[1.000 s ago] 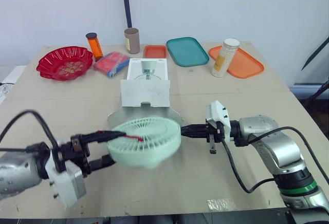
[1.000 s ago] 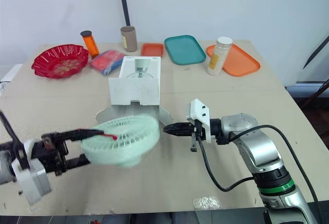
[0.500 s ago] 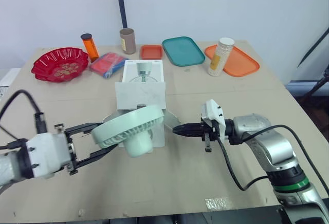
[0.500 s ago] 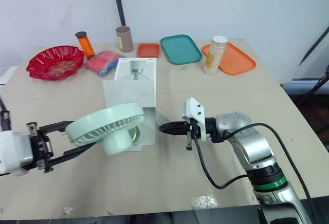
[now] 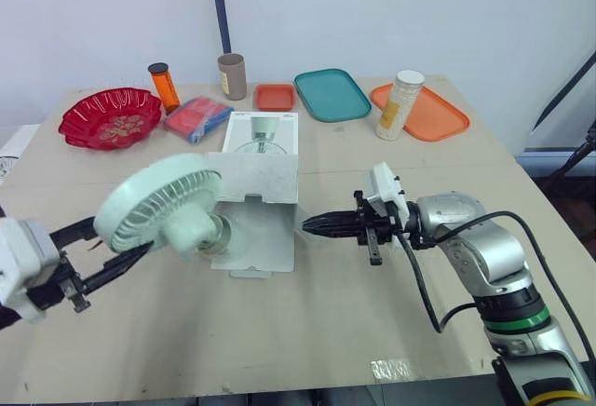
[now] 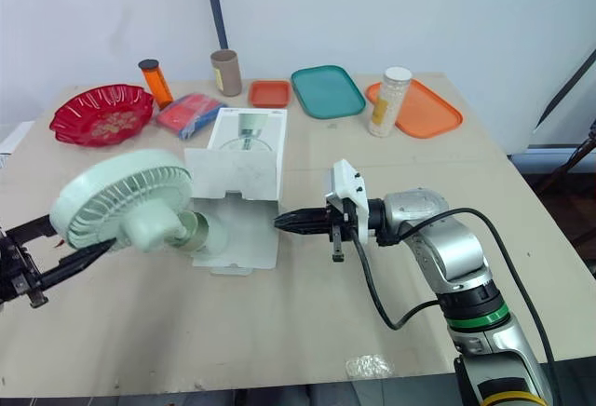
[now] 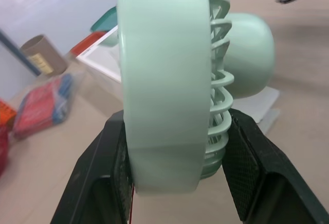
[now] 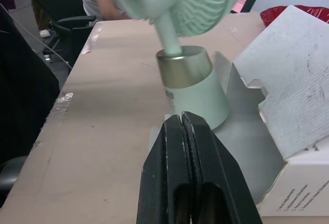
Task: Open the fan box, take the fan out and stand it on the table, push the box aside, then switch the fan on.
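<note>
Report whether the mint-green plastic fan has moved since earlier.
Yes: the fan swung left, from in front of the white cardboard box to beside it.

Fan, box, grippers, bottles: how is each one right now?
fan: out of the box, tilted
box: open, front flap folded down
left gripper: shut on the fan's head
right gripper: shut, empty
orange bottle: upright, capped
white jar: upright, lid on

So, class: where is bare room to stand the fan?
Bare: the near strip of table in front of the box, and the stretch between the right gripper and the orange tray. Crowded: the far edge, from red bowl to orange tray.
</note>
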